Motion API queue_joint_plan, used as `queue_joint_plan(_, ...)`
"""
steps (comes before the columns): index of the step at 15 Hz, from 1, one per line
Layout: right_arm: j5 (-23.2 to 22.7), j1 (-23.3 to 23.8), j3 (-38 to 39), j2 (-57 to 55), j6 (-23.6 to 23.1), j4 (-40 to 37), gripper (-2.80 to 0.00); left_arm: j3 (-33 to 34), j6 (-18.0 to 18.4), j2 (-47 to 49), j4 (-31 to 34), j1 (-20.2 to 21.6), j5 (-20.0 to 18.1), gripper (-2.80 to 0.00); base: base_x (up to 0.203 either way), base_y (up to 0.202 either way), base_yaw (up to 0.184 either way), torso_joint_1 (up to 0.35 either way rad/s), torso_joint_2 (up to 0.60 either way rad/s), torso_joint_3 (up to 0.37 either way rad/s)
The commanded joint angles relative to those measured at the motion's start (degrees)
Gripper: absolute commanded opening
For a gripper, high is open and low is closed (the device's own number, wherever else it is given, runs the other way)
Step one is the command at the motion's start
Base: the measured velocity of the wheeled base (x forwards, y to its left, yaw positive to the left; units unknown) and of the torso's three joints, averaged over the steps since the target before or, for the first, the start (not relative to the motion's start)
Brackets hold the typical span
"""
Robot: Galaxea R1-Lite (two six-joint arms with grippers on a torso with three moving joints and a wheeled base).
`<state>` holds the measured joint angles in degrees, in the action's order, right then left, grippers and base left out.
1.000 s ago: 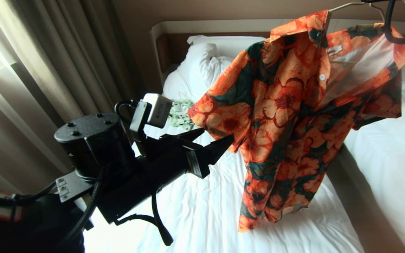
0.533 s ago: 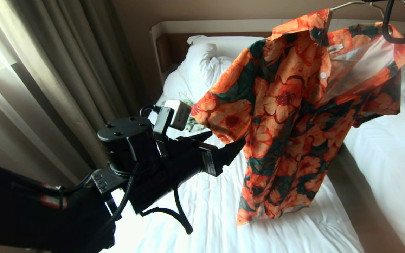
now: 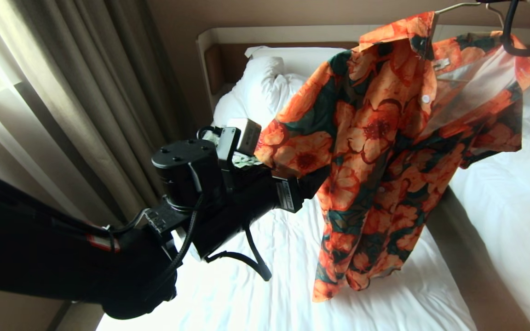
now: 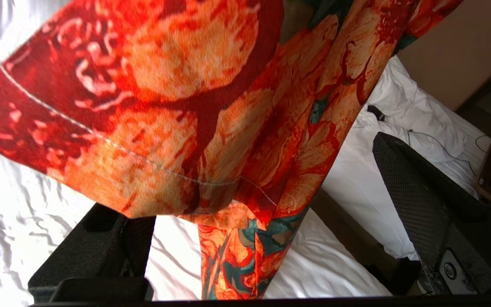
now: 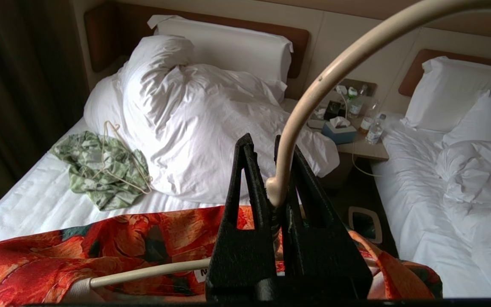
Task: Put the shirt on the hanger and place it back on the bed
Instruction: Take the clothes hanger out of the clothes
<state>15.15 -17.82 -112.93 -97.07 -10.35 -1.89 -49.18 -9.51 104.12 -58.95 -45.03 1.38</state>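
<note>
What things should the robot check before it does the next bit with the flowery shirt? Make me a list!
1. Hanger held tight: ok. The right gripper is shut on its neck.
2. Shirt on the hanger: ok on the near shoulder; the far shoulder, cannot tell.
3. Left gripper ready: ok. It is open, with the sleeve hem hanging between its fingers.
4. Sleeve gripped: not ok, nothing is clamped.
5. Shirt lifted off the bed: cannot tell; the bottom hem hangs low near the sheet.
6. Landing spot free: ok in front, but the green garment and its own hanger lie by the duvet.
</note>
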Motion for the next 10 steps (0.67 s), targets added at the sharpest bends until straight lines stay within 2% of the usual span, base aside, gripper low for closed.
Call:
queue_joint_plan(1,0.05,0.07,0.16,-0.02,-0.1,-0.04,-2.8,-0.4,0.02,-0.14,-0.37,-0.14,0.03,0.0,0.0,0.0,0.0,0.0,0.0,0.0)
queue_joint_plan(2,0.05,0.05,0.16,-0.08,-0.1,-0.04,-2.8,-0.61,0.1,-0.14,-0.37,-0.14,-0.06,-2.8,0.0,0.0,0.0,0.0,0.0,0.0)
queue_joint_plan(10,-0.12,0.41,0.07,-0.4,-0.19,-0.03,-2.8,-0.26,0.02,-0.11,-0.51,0.09,-0.09,-2.8,0.0,0.0,0.0,0.0,0.0,0.0)
